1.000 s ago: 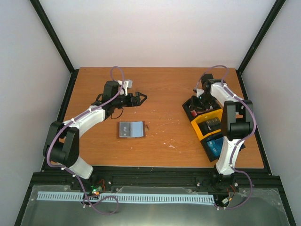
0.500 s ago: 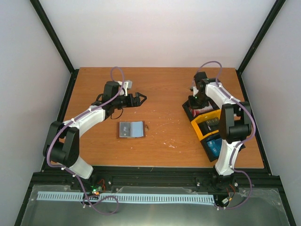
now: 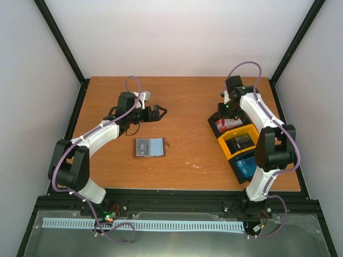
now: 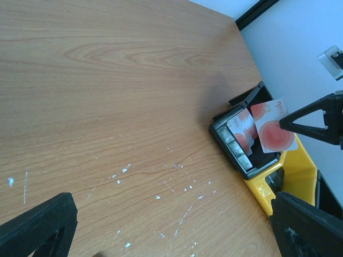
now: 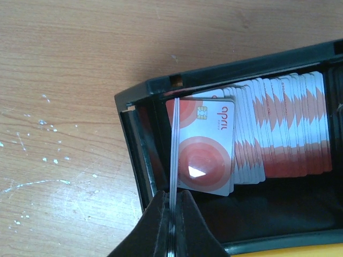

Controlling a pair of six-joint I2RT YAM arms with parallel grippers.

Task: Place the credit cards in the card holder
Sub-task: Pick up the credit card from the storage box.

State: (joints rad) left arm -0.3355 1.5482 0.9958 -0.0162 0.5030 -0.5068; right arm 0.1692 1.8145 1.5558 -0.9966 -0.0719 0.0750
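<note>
wooden table (image 3: 187, 107), right tool (image 5: 172, 209) clenched on credit cards (image 5: 172, 139) over black tray (image 5: 140, 160), left tool (image 3: 162, 113) spread, empty

You faced one card holder (image 3: 149, 146), two black trays (image 3: 213, 126) (image 3: 239, 174), one yellow tray (image 3: 224, 145), and red-and-white credit cards (image 5: 278, 128) packed too densely to count.

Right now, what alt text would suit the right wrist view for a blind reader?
The right end effector pinches credit cards, seen edge-on, over a black tray holding a fanned row of red-and-white cards, on a wooden table.
</note>
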